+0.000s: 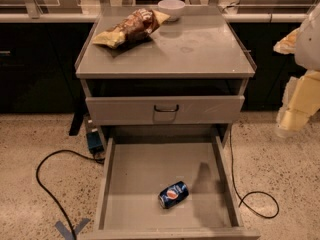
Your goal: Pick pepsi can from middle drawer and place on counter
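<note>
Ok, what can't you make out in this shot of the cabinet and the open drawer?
Camera view:
- gripper: at the right edge beside the cabinet, partly cut off by the frame.
- middle drawer: front cut off by the bottom edge.
- snack bag on the counter: print too blurred to read.
- pepsi can: lying on its side, underside hidden by itself.

A: The middle drawer point(150, 169)?
B: Smooth matt grey metal; the pepsi can point(173, 194) in it, glossy metal.
A: Above the drawer?
B: The tabletop point(200, 51), same matt metal; the snack bag point(131, 29), shiny crinkled foil. The hand point(295, 115), right of the drawer, matt pale plastic.
</note>
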Tool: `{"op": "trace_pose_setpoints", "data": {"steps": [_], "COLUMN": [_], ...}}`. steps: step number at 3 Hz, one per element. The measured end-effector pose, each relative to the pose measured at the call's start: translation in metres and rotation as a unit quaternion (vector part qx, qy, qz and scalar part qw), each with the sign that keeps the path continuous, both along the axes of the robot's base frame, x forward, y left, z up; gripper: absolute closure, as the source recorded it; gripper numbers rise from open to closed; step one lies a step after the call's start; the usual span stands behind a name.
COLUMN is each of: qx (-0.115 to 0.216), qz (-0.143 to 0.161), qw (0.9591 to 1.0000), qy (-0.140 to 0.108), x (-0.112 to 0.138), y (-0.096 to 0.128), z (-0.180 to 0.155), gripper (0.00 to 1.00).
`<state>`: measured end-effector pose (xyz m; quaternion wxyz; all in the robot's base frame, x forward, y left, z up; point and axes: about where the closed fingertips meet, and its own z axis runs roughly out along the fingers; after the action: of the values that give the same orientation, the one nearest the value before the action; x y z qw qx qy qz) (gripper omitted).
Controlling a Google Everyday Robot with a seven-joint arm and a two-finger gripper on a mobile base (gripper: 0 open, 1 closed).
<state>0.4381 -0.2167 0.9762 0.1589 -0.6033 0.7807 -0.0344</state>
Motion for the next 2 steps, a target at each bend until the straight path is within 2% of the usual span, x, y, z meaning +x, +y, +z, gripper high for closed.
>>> {"op": "trace_pose_setpoints", "data": {"steps": [2], "qx": [-0.001], "qz": [0.005], "qw": [1.0], "qy": [0.007], "x": [-0.002], "y": [0.003], "z": [-0.013], "gripper": [0.0]}}
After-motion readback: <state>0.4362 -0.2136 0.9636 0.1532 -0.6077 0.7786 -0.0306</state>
